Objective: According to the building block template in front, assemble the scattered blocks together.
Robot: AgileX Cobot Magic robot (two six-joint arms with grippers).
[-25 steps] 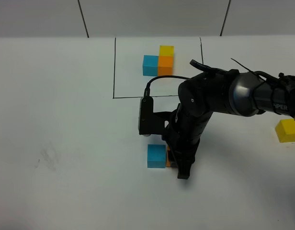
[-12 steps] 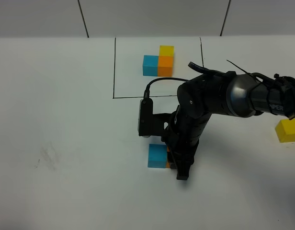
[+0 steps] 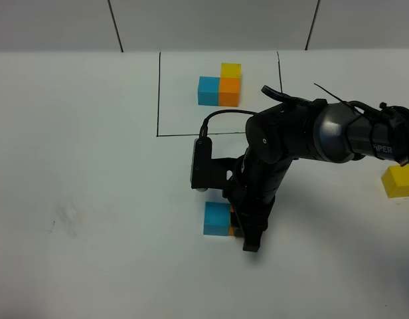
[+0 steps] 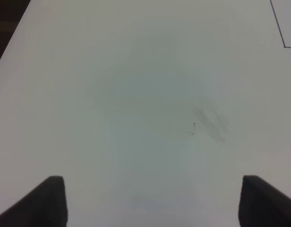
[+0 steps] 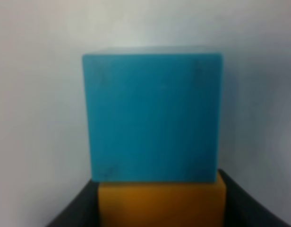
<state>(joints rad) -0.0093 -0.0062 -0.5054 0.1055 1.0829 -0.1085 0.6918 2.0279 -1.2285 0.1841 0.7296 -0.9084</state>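
The template outline (image 3: 158, 93) at the back frames a blue, an orange and a yellow cube joined in an L. In front of it a loose sky-blue cube (image 3: 216, 218) rests on the table. The loose orange cube (image 3: 234, 222) touches its right side, mostly hidden under my right gripper (image 3: 241, 229), which is shut on it. In the right wrist view the orange cube (image 5: 162, 205) sits between the dark fingers, flush against the blue cube (image 5: 152, 116). The loose yellow cube (image 3: 398, 181) lies far right. My left gripper (image 4: 155, 203) is open over bare table, holding nothing.
The white table (image 3: 91, 166) carries a faint scuff mark (image 3: 65, 219) at the left, also seen as a scuff (image 4: 211, 123) in the left wrist view. My right arm's black body (image 3: 304, 133) spans the space between the template and the yellow cube.
My right arm shifted slightly left with the orange cube against the blue cube, then held still. The left gripper has not changed.
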